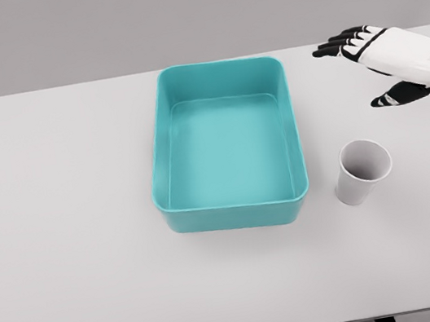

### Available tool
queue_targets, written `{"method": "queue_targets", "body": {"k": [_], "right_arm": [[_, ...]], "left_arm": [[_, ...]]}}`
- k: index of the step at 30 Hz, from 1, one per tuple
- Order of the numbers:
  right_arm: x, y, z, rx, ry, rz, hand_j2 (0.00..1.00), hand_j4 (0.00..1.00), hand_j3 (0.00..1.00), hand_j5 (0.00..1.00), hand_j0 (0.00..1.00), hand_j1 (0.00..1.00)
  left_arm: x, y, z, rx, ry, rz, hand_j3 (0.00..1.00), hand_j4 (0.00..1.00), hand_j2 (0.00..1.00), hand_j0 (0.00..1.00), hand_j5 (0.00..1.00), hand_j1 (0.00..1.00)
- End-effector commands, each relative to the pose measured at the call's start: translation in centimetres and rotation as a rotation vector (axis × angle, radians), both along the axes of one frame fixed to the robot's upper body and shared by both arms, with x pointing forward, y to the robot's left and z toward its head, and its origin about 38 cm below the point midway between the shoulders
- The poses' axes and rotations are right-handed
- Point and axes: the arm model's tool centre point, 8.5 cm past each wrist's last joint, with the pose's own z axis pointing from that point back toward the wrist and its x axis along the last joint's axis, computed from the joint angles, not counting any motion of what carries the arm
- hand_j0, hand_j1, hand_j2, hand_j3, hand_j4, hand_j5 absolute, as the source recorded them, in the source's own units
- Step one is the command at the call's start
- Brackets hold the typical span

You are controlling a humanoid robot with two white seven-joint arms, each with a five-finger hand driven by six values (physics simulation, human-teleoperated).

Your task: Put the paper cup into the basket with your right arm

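Setting: a wide, pale grey, flat-topped table (62, 236) fills the head view, its far edge meeting a plain grey backdrop and dark legs showing under the near edge.

Basket: a teal, rounded-corner rectangular plastic basket (165, 206) sits on the table just left of centre, its long sides running from 12 o'clock to 6 o'clock, open top up, nothing inside it.

Cup: a small white paper cup (359, 175) stands on the table at about 4 o'clock from the basket's middle, just beside the basket's near right corner but apart from it. It tapers toward its base, and its open mouth leans toward 1 o'clock in the picture, so the grey inside wall shows.

Right hand: a white five-finger robot hand with black fingers (380, 63) enters from the right edge at about 2 o'clock from the basket's middle. It hangs beyond the cup, at roughly 1 o'clock from it, well apart from it and from the basket.

Hand state: the fingers (334, 45) reach out toward 9 o'clock, spread and only lightly bent, with the black thumb (400, 96) held lower and apart from them. The hand is wide open and has hold of nothing.

Left arm: out of the picture.

Contact: cup, basket and hand all stand clear of one another.
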Motion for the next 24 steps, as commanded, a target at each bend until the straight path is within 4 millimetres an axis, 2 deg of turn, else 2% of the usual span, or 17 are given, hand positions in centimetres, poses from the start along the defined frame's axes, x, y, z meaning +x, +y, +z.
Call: {"method": "queue_targets", "body": {"k": [1,4,7,8,11,12,15,17,20,24], "right_arm": [[0.0,-0.1,0.1,0.005,-0.002,-0.001,1.00,1.00,1.00,1.00,1.00,1.00],[0.2,0.1,0.0,0.038,-0.006,-0.019,1.00,1.00,1.00,1.00,1.00,1.00],[-0.7,-2.9,1.7,0.076,-0.063,-0.088,1.00,1.00,1.00,1.00,1.00,1.00],[-1.3,-3.7,2.1,0.138,-0.067,-0.077,1.00,1.00,1.00,1.00,1.00,1.00],[-2.9,-4.9,2.5,0.313,-0.032,-0.017,1.00,1.00,1.00,1.00,1.00,1.00],[-3.4,-5.1,1.9,0.320,0.007,-0.004,1.00,1.00,1.00,1.00,1.00,1.00],[-5.9,-6.0,-0.1,0.533,0.077,0.064,1.00,1.00,1.00,1.00,1.00,1.00],[-6.8,-6.9,-0.6,0.604,0.098,0.057,1.00,1.00,1.00,1.00,1.00,1.00],[-8.5,-8.8,-1.4,0.637,0.114,0.006,1.00,1.00,1.00,1.00,1.00,1.00],[-9.9,-8.7,-4.6,0.684,0.194,-0.029,1.00,1.00,1.00,1.00,1.00,1.00]], "left_arm": [[0.0,0.0,0.0,0.000,0.000,0.000,1.00,1.00,1.00,1.00,1.00,1.00],[0.0,0.0,0.0,0.000,0.000,0.001,1.00,1.00,1.00,1.00,1.00,1.00],[0.0,0.0,0.0,0.000,0.000,0.000,1.00,1.00,1.00,1.00,1.00,1.00],[0.0,0.0,0.0,0.000,0.000,0.001,1.00,1.00,1.00,1.00,1.00,1.00],[0.0,0.0,0.0,0.000,0.000,0.000,1.00,1.00,1.00,1.00,1.00,1.00],[0.0,0.0,0.0,0.000,0.000,0.001,1.00,1.00,1.00,1.00,1.00,1.00],[0.0,0.0,0.0,0.000,0.000,0.000,1.00,1.00,1.00,1.00,1.00,1.00],[0.0,0.0,0.0,0.000,0.000,0.000,1.00,1.00,1.00,1.00,1.00,1.00],[0.0,0.0,0.0,0.000,0.000,0.001,1.00,1.00,1.00,1.00,1.00,1.00],[0.0,0.0,0.0,0.000,0.000,0.000,1.00,1.00,1.00,1.00,1.00,1.00]]}}
